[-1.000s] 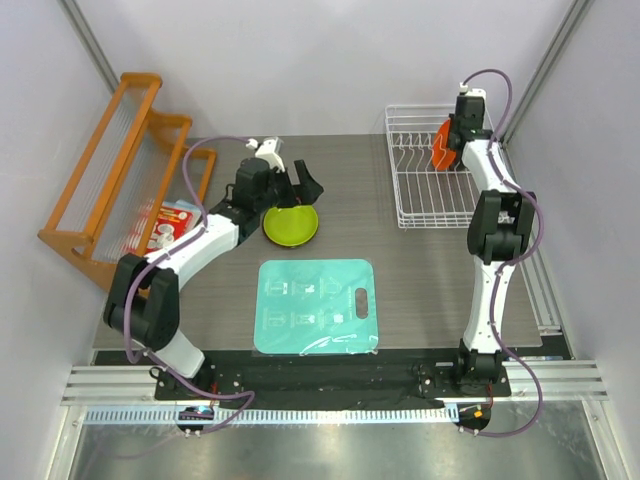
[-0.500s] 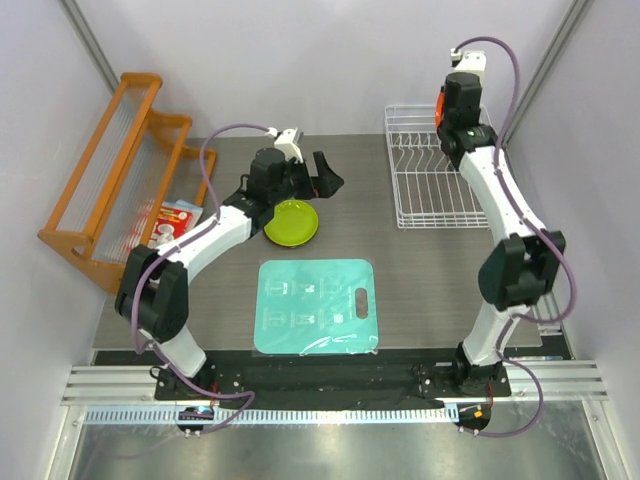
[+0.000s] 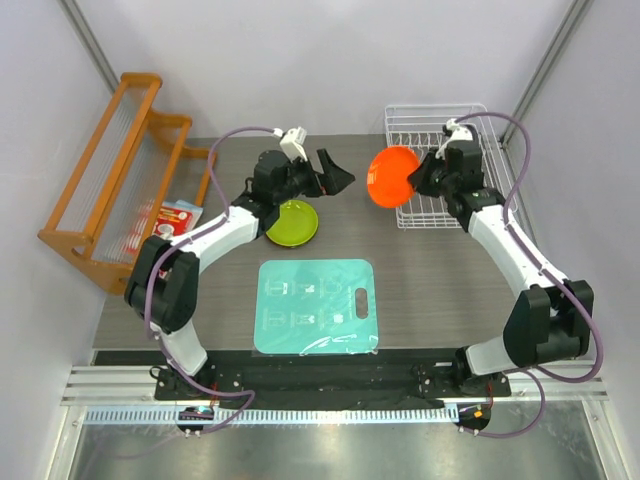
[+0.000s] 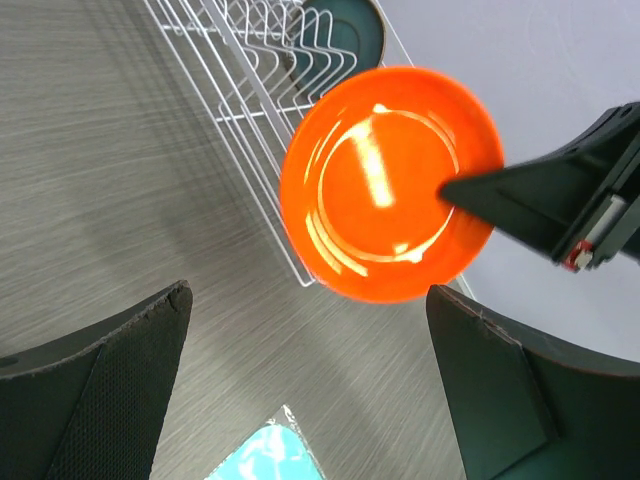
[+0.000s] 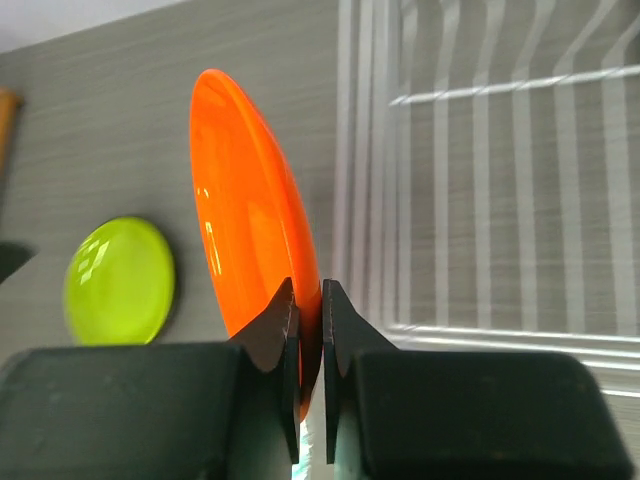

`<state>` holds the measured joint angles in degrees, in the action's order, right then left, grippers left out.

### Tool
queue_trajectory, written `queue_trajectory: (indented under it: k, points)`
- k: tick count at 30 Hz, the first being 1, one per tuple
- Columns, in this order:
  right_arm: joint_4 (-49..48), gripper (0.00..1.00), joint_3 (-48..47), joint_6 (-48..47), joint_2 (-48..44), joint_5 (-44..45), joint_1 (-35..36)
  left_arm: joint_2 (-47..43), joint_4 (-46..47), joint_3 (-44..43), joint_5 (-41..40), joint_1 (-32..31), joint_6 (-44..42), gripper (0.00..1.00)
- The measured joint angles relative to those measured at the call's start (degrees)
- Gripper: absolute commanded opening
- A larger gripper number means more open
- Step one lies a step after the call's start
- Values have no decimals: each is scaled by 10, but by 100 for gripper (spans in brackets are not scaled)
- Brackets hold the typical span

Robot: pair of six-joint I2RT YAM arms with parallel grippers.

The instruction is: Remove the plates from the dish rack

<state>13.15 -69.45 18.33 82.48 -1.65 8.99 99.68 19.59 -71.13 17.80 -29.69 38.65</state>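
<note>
My right gripper (image 3: 418, 178) (image 5: 310, 310) is shut on the rim of the orange plate (image 3: 393, 176) (image 5: 248, 230). It holds the plate on edge in the air at the left side of the white dish rack (image 3: 445, 195) (image 5: 500, 200). My left gripper (image 3: 334, 176) (image 4: 310, 390) is open and empty, in the air left of the orange plate (image 4: 388, 185) and facing it. The lime green plate (image 3: 291, 222) (image 5: 119, 284) lies flat on the table below my left gripper. A dark teal rounded shape (image 4: 345, 22) shows in the rack (image 4: 262, 70). No red plate is in view.
A teal rectangular mat (image 3: 315, 305) lies at the table's middle front. An orange wooden slanted rack (image 3: 105, 180) stands at the far left, with a red packet (image 3: 172, 222) at its foot. Walls enclose the table on three sides.
My right arm has lifted the orange plate out of the dish rack and swung it left, past the rack's left edge. My left gripper has risen and moved right towards it.
</note>
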Motion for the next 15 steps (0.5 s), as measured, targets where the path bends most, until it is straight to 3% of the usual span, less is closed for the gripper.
queue_trajectory:
  k: [9,12,15]
  points:
    - [-95,1,78,107,-24,-128,34,14,30,30,1,-10,17,97]
    - [-129,1,95,131,-33,-147,45,14,35,36,-3,-10,17,87]
    - [-154,1,106,149,-35,-164,50,14,38,39,-9,-10,21,62]
